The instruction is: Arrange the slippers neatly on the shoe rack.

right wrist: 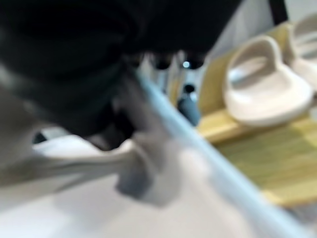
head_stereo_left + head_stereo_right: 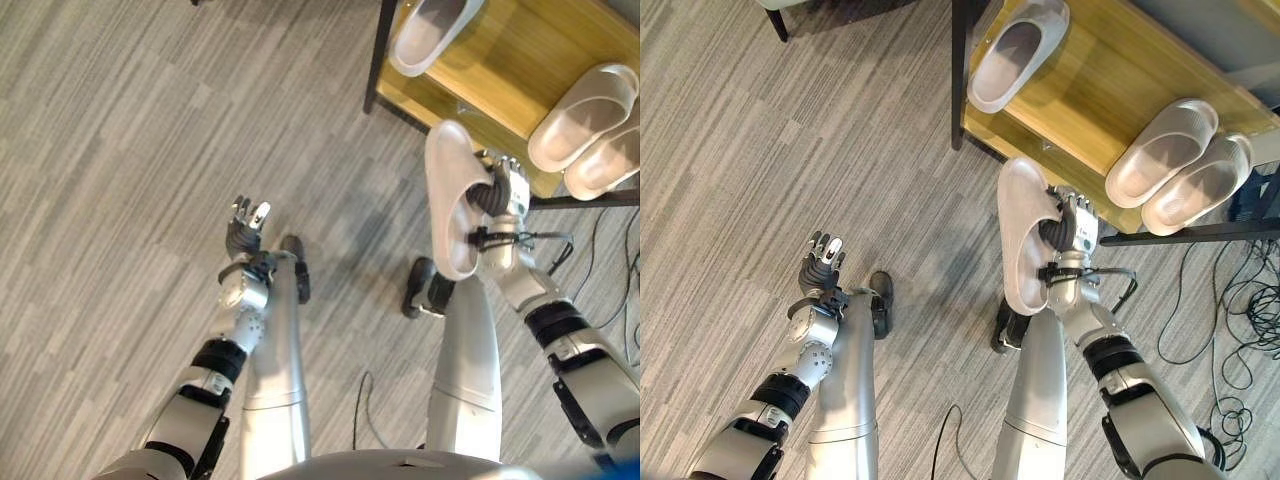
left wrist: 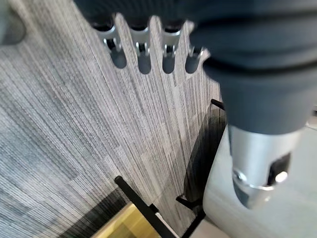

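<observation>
- Pale grey slipper [image 2: 1022, 235], carried step: held off the floor just short of the wooden shoe rack [image 2: 1110, 95]; next, a lift toward 12 o'clock into the free shelf space
- Right hand [image 2: 1065, 232]: fingers curled round the slipper's strap
- Left hand [image 2: 823, 258]: at 9 o'clock, fingers relaxed, empty
- Three slippers lie on the rack
</observation>
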Controlling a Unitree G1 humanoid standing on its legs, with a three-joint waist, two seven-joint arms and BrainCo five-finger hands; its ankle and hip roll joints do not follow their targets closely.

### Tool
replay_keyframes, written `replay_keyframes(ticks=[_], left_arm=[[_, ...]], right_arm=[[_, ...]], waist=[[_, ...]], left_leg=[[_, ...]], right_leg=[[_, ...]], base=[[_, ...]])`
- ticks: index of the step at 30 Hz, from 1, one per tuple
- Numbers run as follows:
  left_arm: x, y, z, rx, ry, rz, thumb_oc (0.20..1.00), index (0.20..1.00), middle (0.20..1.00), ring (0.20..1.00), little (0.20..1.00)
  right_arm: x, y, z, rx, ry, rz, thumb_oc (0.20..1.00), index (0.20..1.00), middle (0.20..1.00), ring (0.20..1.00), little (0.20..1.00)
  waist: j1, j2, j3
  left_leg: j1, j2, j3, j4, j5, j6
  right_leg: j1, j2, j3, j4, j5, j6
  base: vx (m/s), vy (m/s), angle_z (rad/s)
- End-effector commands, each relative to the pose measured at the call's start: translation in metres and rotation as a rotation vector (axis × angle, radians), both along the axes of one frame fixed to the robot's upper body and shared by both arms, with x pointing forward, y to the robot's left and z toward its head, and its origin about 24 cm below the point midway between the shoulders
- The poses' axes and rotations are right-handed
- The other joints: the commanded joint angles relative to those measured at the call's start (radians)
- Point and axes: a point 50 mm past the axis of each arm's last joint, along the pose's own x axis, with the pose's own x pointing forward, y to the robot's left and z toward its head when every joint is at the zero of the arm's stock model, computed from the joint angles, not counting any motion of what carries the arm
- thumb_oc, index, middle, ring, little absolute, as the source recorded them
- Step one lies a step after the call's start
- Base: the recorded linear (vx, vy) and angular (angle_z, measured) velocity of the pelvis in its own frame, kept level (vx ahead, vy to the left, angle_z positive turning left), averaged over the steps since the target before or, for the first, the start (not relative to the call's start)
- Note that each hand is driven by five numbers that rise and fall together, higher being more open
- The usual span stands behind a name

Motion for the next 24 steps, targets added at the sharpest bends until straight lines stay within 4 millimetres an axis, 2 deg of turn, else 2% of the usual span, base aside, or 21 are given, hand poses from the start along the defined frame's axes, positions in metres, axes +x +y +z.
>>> replay_keyframes(ticks=[1, 2, 7, 13, 15, 17, 24], left_arm=[[-0.007, -0.014, -0.006, -0.061, -0.006, -0.015, 1.0, 1.0, 1.0, 1.0, 1.0], [-0.009, -0.018, -0.003, -0.013, -0.022, -0.069, 1.0, 1.0, 1.0, 1.0, 1.0], [-0.019, -0.025, -0.003, 0.059, -0.04, -0.163, 1.0, 1.0, 1.0, 1.0, 1.0], [-0.029, -0.021, -0.013, 0.147, -0.002, -0.22, 1.0, 1.0, 1.0, 1.0, 1.0], [-0.031, -0.02, -0.015, 0.16, 0.004, -0.231, 1.0, 1.0, 1.0, 1.0, 1.0], [-0.038, -0.02, -0.024, 0.162, 0.038, -0.254, 1.0, 1.0, 1.0, 1.0, 1.0], [-0.05, -0.022, -0.042, 0.139, 0.109, -0.299, 1.0, 1.0, 1.0, 1.0, 1.0]], right_arm=[[0.004, -0.018, 0.051, 0.145, -0.222, -0.039, 0.2, 0.2, 0.2, 0.2, 0.2], [0.007, -0.027, 0.066, 0.151, -0.258, -0.057, 0.2, 0.2, 0.2, 0.2, 0.2], [0.012, -0.048, 0.098, 0.183, -0.317, -0.123, 0.2, 0.2, 0.2, 0.2, 0.2], [0.017, -0.082, 0.121, 0.322, -0.315, -0.191, 0.2, 0.2, 0.2, 0.2, 0.2], [0.017, -0.086, 0.126, 0.338, -0.316, -0.203, 0.2, 0.2, 0.2, 0.2, 0.2], [0.018, -0.098, 0.135, 0.352, -0.289, -0.221, 0.2, 0.2, 0.2, 0.2, 0.2], [0.014, -0.116, 0.165, 0.376, -0.298, -0.256, 0.2, 0.2, 0.2, 0.2, 0.2]], waist=[[0.006, 0.028, 0.072], [0.012, 0.031, 0.084], [0.032, 0.038, 0.098], [0.059, 0.042, 0.099], [0.064, 0.043, 0.098], [0.075, 0.045, 0.095], [0.093, 0.057, 0.089]], left_leg=[[0.038, -0.036, -0.072, 0.006, -0.106, 0.039], [0.038, -0.036, -0.066, 0.011, -0.108, 0.04], [0.038, -0.038, -0.052, 0.005, -0.11, 0.041], [0.038, -0.036, -0.046, -0.015, -0.103, 0.035], [0.038, -0.035, -0.044, -0.018, -0.101, 0.034], [0.038, -0.036, -0.044, -0.035, -0.092, 0.031], [0.038, -0.032, -0.037, -0.084, -0.071, 0.025]], right_leg=[[0.02, 0.016, 0.061, -0.073, 0.047, -0.02], [0.015, 0.015, 0.066, -0.066, 0.046, -0.02], [0.01, 0.01, 0.069, -0.065, 0.042, -0.018], [0.008, 0.001, 0.061, -0.071, 0.039, -0.016], [0.009, 0.0, 0.059, -0.074, 0.04, -0.016], [0.008, -0.002, 0.055, -0.086, 0.044, -0.014], [0.006, -0.009, 0.046, -0.115, 0.048, -0.008]], base=[[0.02, 0.028, 0.07], [0.01, 0.017, 0.05], [0.01, 0.002, 0.01], [0.02, -0.005, 0.04], [0.0, 0.0, 0.0], [0.01, -0.029, 0.03], [0.02, -0.01, 0.06]])
